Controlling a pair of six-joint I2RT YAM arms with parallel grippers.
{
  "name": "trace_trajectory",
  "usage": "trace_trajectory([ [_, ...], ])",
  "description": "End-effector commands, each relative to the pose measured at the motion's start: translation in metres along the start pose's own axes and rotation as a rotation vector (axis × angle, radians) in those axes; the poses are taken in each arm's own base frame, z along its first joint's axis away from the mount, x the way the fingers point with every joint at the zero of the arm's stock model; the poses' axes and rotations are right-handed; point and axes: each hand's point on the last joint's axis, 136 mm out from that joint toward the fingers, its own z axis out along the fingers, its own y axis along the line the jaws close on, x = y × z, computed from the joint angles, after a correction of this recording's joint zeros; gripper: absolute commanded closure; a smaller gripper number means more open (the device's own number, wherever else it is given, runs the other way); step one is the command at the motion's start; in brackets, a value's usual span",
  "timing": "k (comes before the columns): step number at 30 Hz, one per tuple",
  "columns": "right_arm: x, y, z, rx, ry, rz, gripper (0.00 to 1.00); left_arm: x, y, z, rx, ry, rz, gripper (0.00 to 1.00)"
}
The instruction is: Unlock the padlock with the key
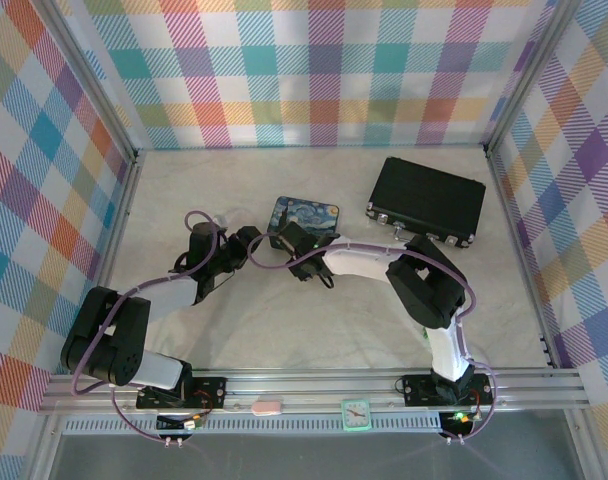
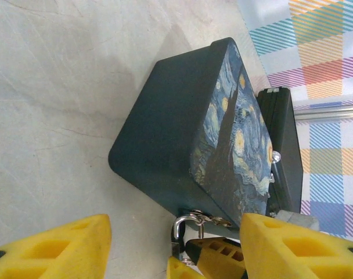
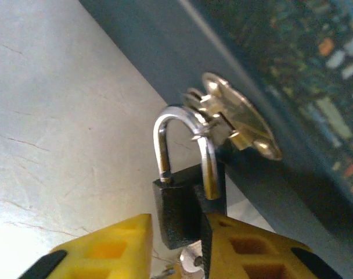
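The padlock (image 3: 179, 212) has a small black body and hangs by its silvery shackle (image 3: 182, 136) from the metal hasp (image 3: 234, 119) of the painted tin (image 2: 182, 133). My right gripper (image 3: 176, 250) is part open around the padlock body, its dark pad against the right side. A small silvery piece that looks like the key (image 3: 191, 263) peeks out just under the body. The shackle's left leg sits in the body, but I cannot tell whether the right leg does. My left gripper (image 2: 175, 232) stands open and wide, held off to the left of and above the shackle (image 2: 185, 228) and the right gripper's fingers (image 2: 223, 256). From above, both grippers (image 1: 246, 240) (image 1: 284, 238) are near the tin's near-left corner.
A large flat black case (image 1: 427, 200) with silver latches lies behind and right of the tin (image 1: 306, 215). Plaid walls enclose the pale table (image 1: 284, 330) on three sides. A small clock (image 1: 356, 413) sits on the front rail.
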Motion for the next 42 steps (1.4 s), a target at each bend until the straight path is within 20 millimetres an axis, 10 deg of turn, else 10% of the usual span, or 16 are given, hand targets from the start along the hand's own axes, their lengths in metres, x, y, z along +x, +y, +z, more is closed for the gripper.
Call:
trace_trajectory([
  [1,0.010,-0.002,-0.002,0.014,0.015,-0.012,0.72,0.006,-0.007,0.004,0.044,0.019,-0.002,0.41],
  [9,0.010,-0.009,0.001,0.057,-0.012,-0.034,0.52,0.014,-0.011,0.007,0.061,0.034,-0.006,0.41],
  [24,-0.006,0.019,-0.014,-0.306,-0.078,0.008,1.00,0.051,-0.020,0.023,0.137,0.114,0.009,0.48],
  [42,-0.011,0.018,-0.021,-0.554,-0.080,0.145,1.00,0.077,-0.030,0.071,0.198,0.173,0.019,0.60],
])
